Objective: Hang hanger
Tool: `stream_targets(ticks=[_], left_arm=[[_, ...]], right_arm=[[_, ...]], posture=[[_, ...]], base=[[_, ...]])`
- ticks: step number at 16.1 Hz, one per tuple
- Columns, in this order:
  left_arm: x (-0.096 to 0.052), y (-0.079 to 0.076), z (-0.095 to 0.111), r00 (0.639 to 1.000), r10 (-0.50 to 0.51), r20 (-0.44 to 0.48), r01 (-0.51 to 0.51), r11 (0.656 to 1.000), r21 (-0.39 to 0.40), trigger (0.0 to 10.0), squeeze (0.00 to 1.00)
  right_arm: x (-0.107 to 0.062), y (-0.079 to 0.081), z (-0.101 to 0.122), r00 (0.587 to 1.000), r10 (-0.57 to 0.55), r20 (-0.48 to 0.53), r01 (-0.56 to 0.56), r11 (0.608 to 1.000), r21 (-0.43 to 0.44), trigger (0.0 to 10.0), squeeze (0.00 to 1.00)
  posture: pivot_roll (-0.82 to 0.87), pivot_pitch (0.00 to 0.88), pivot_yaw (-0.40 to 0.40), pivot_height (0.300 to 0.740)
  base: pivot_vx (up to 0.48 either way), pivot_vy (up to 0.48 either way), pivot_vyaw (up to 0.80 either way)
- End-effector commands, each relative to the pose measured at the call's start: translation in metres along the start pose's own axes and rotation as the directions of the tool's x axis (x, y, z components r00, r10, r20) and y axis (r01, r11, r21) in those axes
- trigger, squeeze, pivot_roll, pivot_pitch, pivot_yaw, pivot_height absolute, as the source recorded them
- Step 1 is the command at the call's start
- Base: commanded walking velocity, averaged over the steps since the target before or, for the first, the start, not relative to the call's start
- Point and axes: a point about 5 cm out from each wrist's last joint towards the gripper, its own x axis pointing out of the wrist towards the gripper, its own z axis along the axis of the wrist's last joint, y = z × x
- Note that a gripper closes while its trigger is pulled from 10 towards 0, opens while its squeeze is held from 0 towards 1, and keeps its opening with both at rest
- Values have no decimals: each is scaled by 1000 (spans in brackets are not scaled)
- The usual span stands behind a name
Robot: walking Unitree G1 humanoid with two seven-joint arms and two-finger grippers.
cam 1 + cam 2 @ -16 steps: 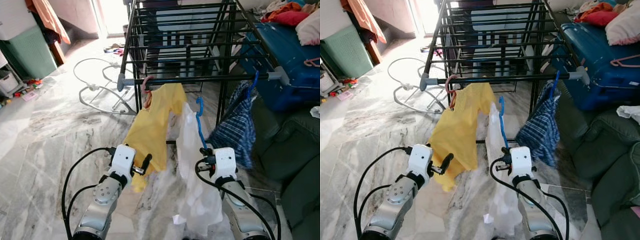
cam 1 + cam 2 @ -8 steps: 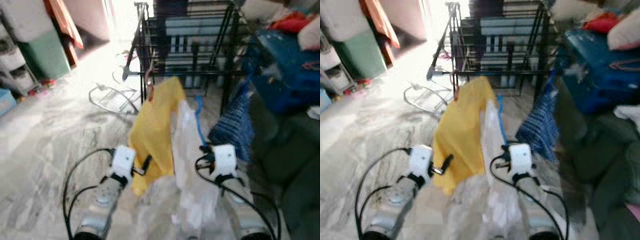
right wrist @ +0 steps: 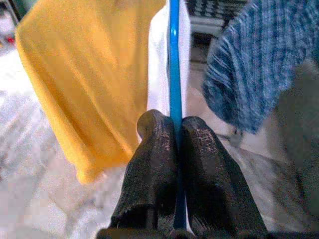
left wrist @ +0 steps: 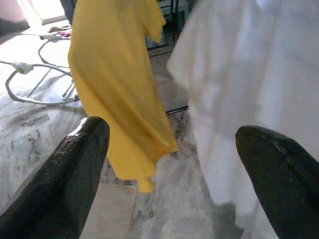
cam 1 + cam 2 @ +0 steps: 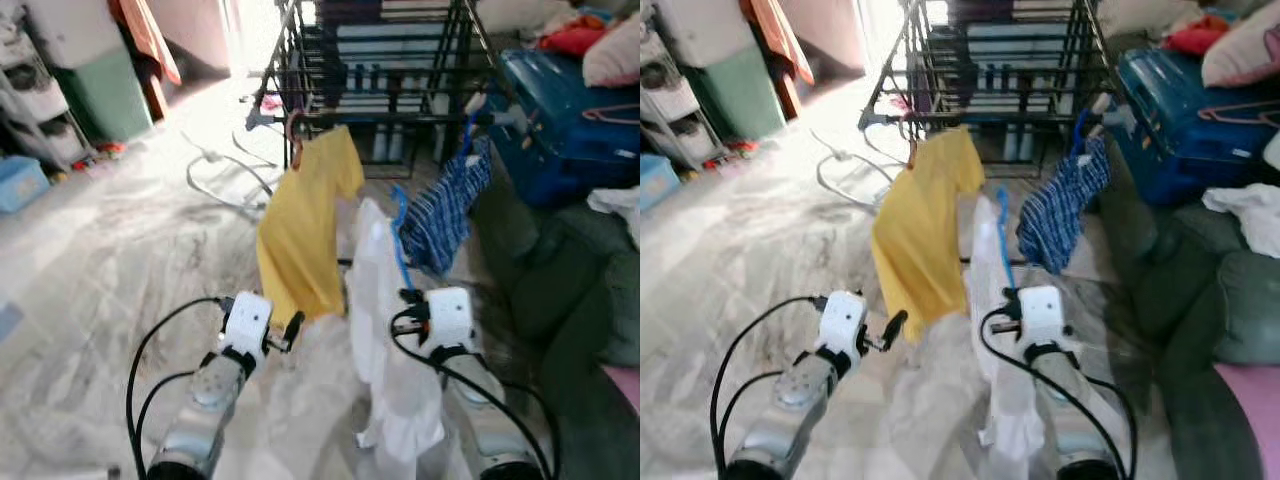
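We see the right end effector pinching the blue hanger, its two fingers pressed together on the stem, with a white garment draped from the hanger in front of the black drying rack. The left end effector is spread wide and grips nothing, just short of the yellow shirt that hangs from the rack's near rail; a blue plaid garment hangs from the same rail, on the far side of the hanger from the shirt.

Yellow shirt and plaid garment seemingly flanking a rail gap.
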Motion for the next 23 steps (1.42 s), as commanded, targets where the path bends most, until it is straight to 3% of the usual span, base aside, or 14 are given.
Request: stream_targets(ticks=[1, 8, 14, 23], left_arm=[[-2, 4, -1, 1000, 17, -9, -17, 1000, 14, 10000, 0], [-3, 4, -3, 1000, 22, -11, -22, 1000, 17, 10000, 0], [-2, 8, -1, 1000, 31, -4, -31, 999, -16, 10000, 0], [-5, 8, -3, 1000, 28, -7, -29, 999, -15, 10000, 0]], right_arm=[[5, 5, 14, 998, 13, 58, -13, 1000, 8, 10000, 0], [5, 5, 13, 998, 15, 53, -16, 1000, 8, 10000, 0], [7, 4, 16, 998, 10, 63, -11, 1000, 25, 10000, 0], [6, 8, 13, 999, 20, 44, -21, 999, 28, 10000, 0]], posture=[[-177, 0, 20, 740], [-174, 0, 19, 740], [-175, 0, 21, 740], [-171, 0, 19, 740]], base=[[-289, 0, 0], [-323, 0, 0], [0, 0, 0], [0, 457, -541]])
